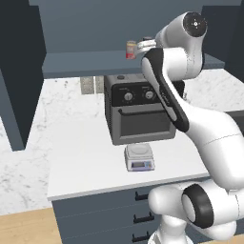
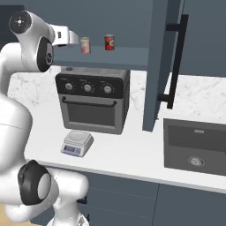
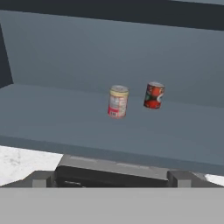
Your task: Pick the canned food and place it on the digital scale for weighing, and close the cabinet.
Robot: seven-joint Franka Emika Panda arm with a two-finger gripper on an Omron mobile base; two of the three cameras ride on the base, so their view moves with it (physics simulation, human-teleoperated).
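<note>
On the left, the scale (image 2: 77, 142) sits bare on the bench (image 2: 128, 156) in front of the oven (image 2: 93, 105). The can (image 3: 117, 101) stands on the cabinet shelf (image 3: 65, 118), a red can (image 3: 153, 95) just right. The gripper (image 3: 116, 177) is spread open, empty, short of it. Far right, the cabinet door (image 2: 159, 62) hangs open. Nothing is done yet.
</note>
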